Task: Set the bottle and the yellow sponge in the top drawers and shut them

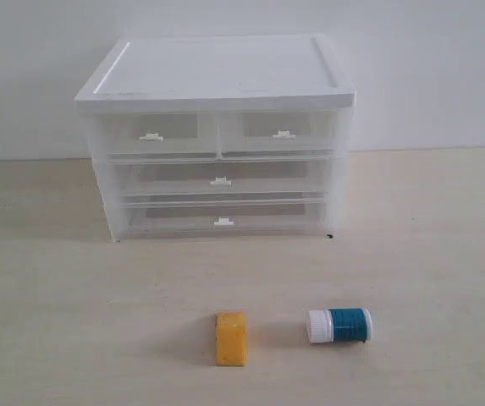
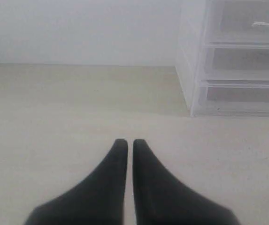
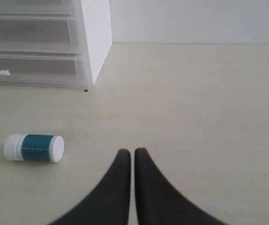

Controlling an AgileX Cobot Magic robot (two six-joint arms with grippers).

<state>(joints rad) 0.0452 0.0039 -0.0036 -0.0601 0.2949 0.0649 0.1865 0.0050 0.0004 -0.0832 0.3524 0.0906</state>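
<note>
table (image 1: pixel 56 338): pale wood-grain surface; i see it carrying everything below.
chest (image 1: pixel 217 72): white-topped, translucent body, at the back of the table near the wall. my left wrist view shows its front from an angle (image 2: pixel 237 61); my right wrist view shows a lower corner (image 3: pixel 94 42).
wide drawers (image 1: pixel 267 182): two, stacked under the top row, both pushed in flush.
top drawers (image 1: pixel 174 128): two half-width units side by side directly under the lid. i read both as closed, fronts level with the frame.
left gripper (image 2: pixel 130 142): clenched, the dark fingers (image 2: pixel 111 187) side by side with only a thin slit between them, over bare table, chest off to one side. it grasps no object.
right gripper (image 3: pixel 132 152): clenched the same way, over bare table, bottle near but apart. it grasps no object.
bottle (image 1: pixel 339 326): lying on its side on the table in front of the chest, teal body, white cap pointing toward the sponge; also in my right wrist view (image 3: pixel 34 148).
sponge (image 1: pixel 231 338): yellow block on the table, beside the bottle but apart, in front of the chest's middle.
handles (image 1: pixel 151 135): small white tabs, one centred on each drawer front.
</note>
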